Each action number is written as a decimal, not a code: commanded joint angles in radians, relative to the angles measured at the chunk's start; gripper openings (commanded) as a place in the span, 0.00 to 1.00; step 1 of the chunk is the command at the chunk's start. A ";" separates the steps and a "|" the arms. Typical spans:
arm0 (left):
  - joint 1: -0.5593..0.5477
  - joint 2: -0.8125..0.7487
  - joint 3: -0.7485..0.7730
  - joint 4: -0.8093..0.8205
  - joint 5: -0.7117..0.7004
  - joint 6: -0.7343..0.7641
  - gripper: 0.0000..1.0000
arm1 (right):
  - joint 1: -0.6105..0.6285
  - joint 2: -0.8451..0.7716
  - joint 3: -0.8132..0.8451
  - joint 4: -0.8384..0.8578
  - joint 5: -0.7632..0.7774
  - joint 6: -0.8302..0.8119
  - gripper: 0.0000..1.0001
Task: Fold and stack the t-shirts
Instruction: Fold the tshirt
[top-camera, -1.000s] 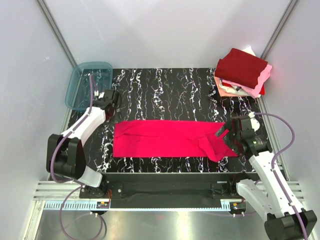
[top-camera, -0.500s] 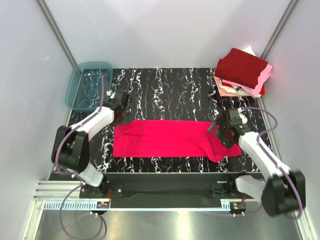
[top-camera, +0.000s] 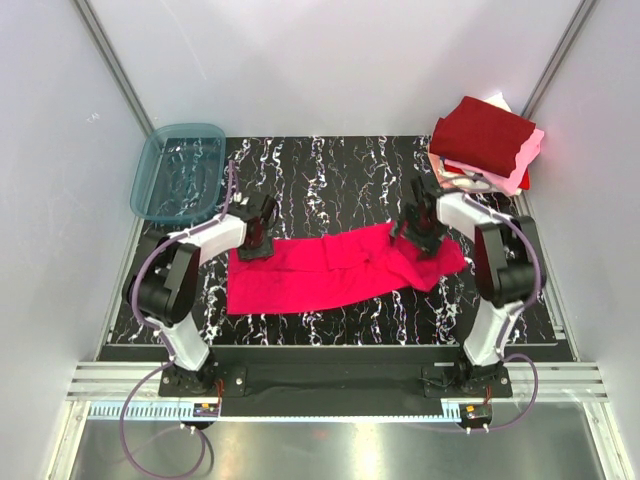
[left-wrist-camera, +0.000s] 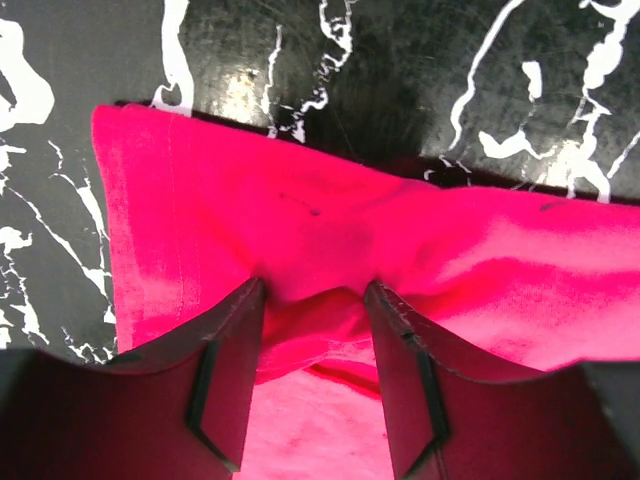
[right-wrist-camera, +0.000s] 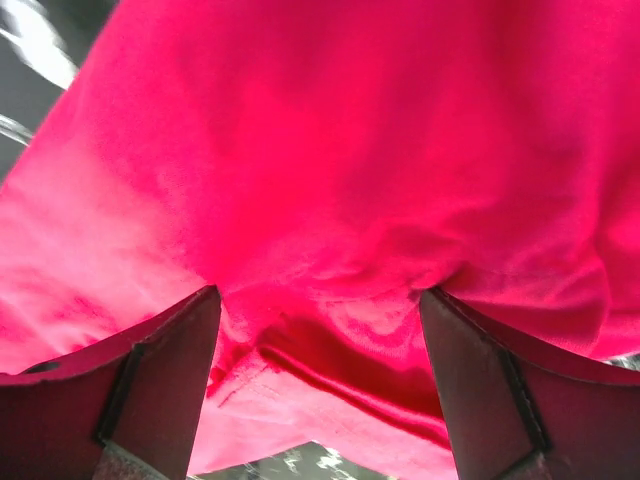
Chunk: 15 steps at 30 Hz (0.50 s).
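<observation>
No text, label, brand, number or sign can be read in any view. The bright pinkish-red cloth t-shirt (top-camera: 300, 282) shows only plain fabric in both wrist views. A small dark mark (top-camera: 476, 177) beside the pale pink folded cloth t-shirt (top-camera: 522, 165) in the corner stack is too small to make out.

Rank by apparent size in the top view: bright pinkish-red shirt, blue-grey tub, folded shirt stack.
1. bright pinkish-red shirt, clearly largest.
2. folded shirt stack and blue-grey tub look about alike, so I'm not ranking them.
</observation>
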 joint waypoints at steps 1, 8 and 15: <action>-0.024 -0.009 -0.076 -0.054 0.032 -0.009 0.49 | 0.000 0.157 0.211 -0.002 -0.052 -0.085 0.86; -0.189 -0.208 -0.217 -0.151 0.078 -0.145 0.48 | 0.006 0.552 0.733 -0.198 -0.121 -0.116 0.80; -0.375 -0.436 -0.394 -0.107 0.190 -0.311 0.50 | 0.074 0.823 1.189 -0.335 -0.234 -0.118 0.70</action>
